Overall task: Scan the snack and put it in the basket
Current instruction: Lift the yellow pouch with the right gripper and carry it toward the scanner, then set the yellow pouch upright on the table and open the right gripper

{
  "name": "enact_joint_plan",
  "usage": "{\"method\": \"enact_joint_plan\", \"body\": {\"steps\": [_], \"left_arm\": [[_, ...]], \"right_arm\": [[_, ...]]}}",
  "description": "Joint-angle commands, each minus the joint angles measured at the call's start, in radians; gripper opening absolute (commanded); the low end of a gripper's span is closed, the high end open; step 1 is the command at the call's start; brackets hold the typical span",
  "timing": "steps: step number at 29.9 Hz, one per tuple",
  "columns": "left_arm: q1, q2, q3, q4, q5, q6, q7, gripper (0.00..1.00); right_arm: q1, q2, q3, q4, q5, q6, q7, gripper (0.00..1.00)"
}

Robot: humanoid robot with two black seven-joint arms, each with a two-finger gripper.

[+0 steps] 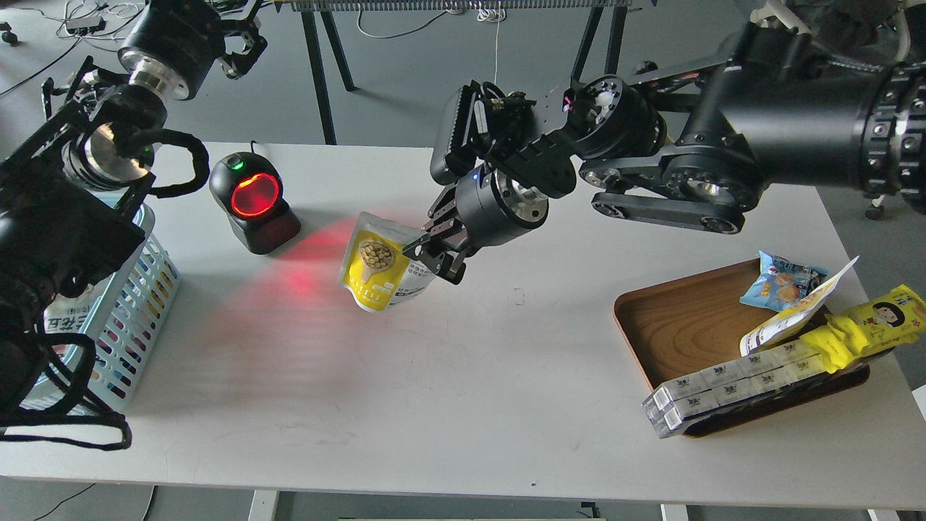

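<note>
I see the snack (377, 264), a small yellow-and-white pouch with a round picture of tan nuts, tilted and lifted off the table. The basket (134, 304), light blue with slotted sides, sits at my far left, well apart.

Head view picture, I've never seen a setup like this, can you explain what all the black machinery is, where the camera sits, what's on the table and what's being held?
The camera sits on a humanoid robot's head, looking down at a white table. The black machinery is its two arms. The right arm's tool is shut on a small yellow-and-white snack pouch, holding it near a barcode scanner that glows red. The left arm rises at the left edge, and its tool cannot be made out clearly. Below that arm stands a light blue slotted basket. On the right, a brown wooden tray holds more snacks: a blue bag, a long yellow pack and a clear boxed pack.
</note>
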State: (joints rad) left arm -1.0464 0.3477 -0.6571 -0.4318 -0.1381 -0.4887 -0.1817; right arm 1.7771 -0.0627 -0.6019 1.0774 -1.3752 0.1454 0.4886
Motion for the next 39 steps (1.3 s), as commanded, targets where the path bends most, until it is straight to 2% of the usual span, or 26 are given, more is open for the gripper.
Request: {"method": "enact_joint_plan", "body": {"steps": [1,11,27,28,29,32,33,39], "left_arm": [[0.002,-0.003,0.001,0.001,0.0,0.0,-0.001,1.0],[0.005,0.001,0.001,-0.001,0.0,0.0,-0.001,1.0],[0.005,0.005,-0.002,-0.001,0.0,0.0,-0.001,1.0],[0.005,0.005,-0.002,-0.001,0.0,0.0,-0.002,1.0],[0.005,0.005,-0.002,-0.001,0.0,0.0,-0.001,1.0],[0.005,0.005,-0.002,-0.001,0.0,0.0,-0.001,1.0],[0.005,0.005,-0.002,-0.001,0.0,0.0,-0.001,1.0],[0.005,0.007,-0.002,-0.001,0.0,0.0,-0.001,1.0]], "right_arm": [[-0.033,0.007,-0.004,-0.024,-0.001,0.003,0.0,0.0],[-0.064,0.026,-0.018,-0.051,-0.007,0.003,0.0,0.01],[-0.054,0.046,-0.024,-0.053,-0.015,0.003,0.0,0.09],[-0.05,0.046,-0.022,-0.051,-0.015,0.003,0.0,0.13],[-0.045,0.044,-0.022,-0.05,-0.012,0.003,0.0,0.21],[-0.024,0.035,-0.021,-0.036,-0.004,0.005,0.0,0.66],[-0.015,0.032,-0.021,-0.03,-0.004,0.005,0.0,0.72],[0.031,-0.049,-0.01,0.045,0.001,0.013,0.0,0.87]]}}
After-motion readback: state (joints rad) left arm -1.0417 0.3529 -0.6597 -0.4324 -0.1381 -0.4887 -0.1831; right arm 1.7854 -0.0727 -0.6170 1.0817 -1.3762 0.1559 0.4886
